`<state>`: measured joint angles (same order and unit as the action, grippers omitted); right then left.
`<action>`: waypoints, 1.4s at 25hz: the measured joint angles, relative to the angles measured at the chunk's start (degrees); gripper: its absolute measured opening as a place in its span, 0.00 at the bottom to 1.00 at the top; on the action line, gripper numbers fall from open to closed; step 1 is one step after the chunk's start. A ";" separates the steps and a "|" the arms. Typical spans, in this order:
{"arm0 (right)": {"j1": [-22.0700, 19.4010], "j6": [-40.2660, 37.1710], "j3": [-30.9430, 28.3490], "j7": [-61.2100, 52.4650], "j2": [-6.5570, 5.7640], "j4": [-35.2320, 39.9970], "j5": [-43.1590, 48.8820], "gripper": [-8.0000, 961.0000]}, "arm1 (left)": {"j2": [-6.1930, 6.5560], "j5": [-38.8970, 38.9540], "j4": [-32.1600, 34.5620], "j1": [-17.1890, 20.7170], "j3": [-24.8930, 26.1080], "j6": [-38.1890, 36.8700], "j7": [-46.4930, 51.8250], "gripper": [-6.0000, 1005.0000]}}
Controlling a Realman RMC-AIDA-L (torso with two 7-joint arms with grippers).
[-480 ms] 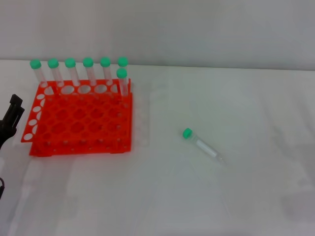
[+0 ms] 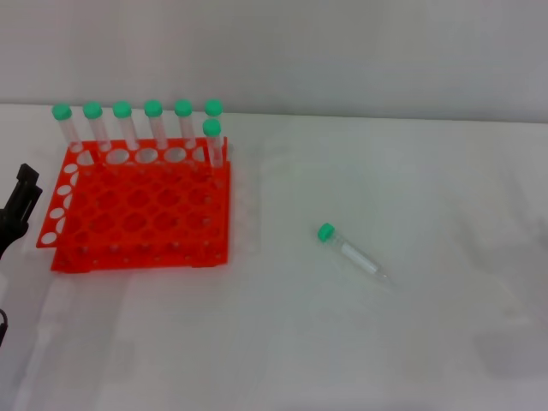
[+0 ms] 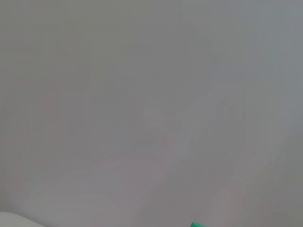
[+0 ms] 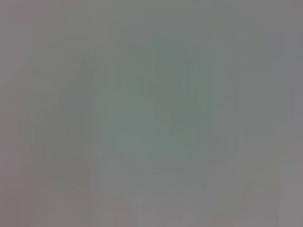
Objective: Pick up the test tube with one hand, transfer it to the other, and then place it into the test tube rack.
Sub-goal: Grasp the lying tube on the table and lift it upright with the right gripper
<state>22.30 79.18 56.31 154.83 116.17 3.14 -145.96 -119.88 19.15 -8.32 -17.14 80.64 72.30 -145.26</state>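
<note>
Tube: a clear test tube [image 2: 354, 253] with a green cap lies on its side on the white table [image 2: 411, 342], well to the right of the rack and a little nearer the camera, cap end toward the rack, tapered tip pointing away and nearer the camera. Nothing touches it; bare table lies on every side of it.

Rack: the orange-red test tube rack [image 2: 141, 214] sits flat on the table, toward its left side. Its back edge lies near the table's far edge.

Rack's load: seven standing tubes [image 2: 137, 128] with green caps stand upright in the rack, six along its back row and one in the second row at the right corner. The other holes are open.

Left gripper: the left gripper [image 2: 19, 210] shows at the picture's left edge, just left of the rack's left side, only partly in the head view. I cannot tell how wide its fingers stand.

Right gripper: outside the head view; its wrist camera shows only a blank grey-green field.

Left wrist camera: pale blank surface, with a sliver of one green cap [image 3: 197, 224] at the picture's edge.
</note>
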 joint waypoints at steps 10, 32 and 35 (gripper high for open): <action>5.46 -1.36 17.52 -24.23 -0.84 8.85 0.16 0.85 | 0.00 -0.20 -0.03 0.19 -0.21 0.40 0.11 0.85; -0.77 -22.22 24.66 -105.30 -0.84 88.42 93.68 0.82 | -0.06 0.02 0.28 0.80 0.05 0.33 0.10 0.85; 1.54 -14.80 29.24 -121.67 -0.81 96.16 106.59 0.81 | 0.00 0.02 0.23 0.74 0.16 0.13 0.04 0.85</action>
<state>23.84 64.38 85.55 33.16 115.36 99.30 -39.37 -119.88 19.17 -8.08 -16.40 80.81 72.43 -145.23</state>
